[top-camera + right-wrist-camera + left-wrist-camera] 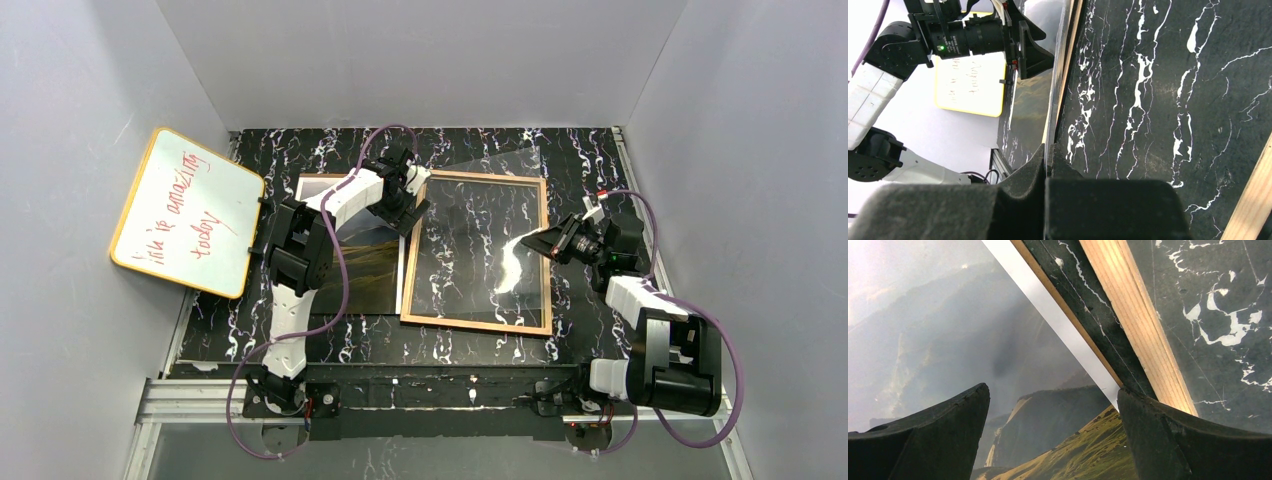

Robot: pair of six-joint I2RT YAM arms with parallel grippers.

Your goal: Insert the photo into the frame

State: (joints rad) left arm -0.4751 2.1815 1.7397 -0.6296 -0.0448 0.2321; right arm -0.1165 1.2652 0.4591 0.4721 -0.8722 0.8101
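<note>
Views in order, overhead first: the frame lies flat on the marble worktop, tan side up and nothing in it. The photo lies just beside its left rail, partly hidden under the left arm. The left end effector hangs over the photo's far corner. The right end effector is at the frame's right rail, holding a clear sheet tilted up over the opening. A whiteboard leans at far left.

Left wrist cam: fingers spread wide and holding nothing, low over the photo, its white border right next to the frame. I can't tell if they touch the paper.

Right wrist cam: the right end effector is pinching the clear sheet by its edge, seen edge-on.

My worry is that flat paper gives open fingers nothing to grab, so closing on it could crease it or shove it under the rail. A thin slick sheet held at one edge could also slip or sag and cover the opening before the photo gets in.
</note>
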